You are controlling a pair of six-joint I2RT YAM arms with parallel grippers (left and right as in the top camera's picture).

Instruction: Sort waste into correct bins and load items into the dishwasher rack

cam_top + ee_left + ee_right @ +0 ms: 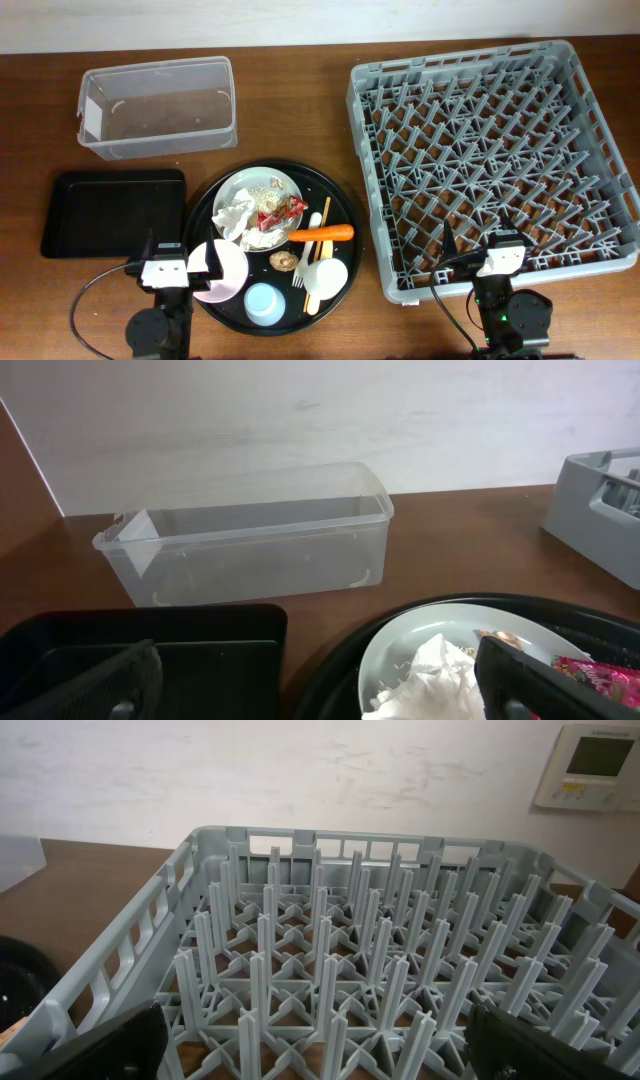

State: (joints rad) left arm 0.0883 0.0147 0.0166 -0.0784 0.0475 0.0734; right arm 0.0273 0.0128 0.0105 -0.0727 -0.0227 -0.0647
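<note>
The white plate [262,180] on the round black tray [340,205] holds crumpled napkins [235,215], a red wrapper [275,215] and rice grains [264,188]. A carrot [322,234], a brown lump [282,260], forks [312,262], a white cup [327,276], a blue cup [265,303] and a pink bowl [222,270] lie beside it. The clear tub [160,105] and the black rectangular tray [112,212] are at left. The grey rack [495,160] is at right. My left gripper [177,250] [320,695] is open and empty at the tray's edge. My right gripper [478,232] [320,1055] is open and empty over the rack's near edge.
The left wrist view shows the tub [250,545], the black tray [150,650], the plate [400,645] with a napkin [440,680], and a corner of the rack [600,510]. The right wrist view shows the rack's pegs [350,950]. A wall stands behind the table.
</note>
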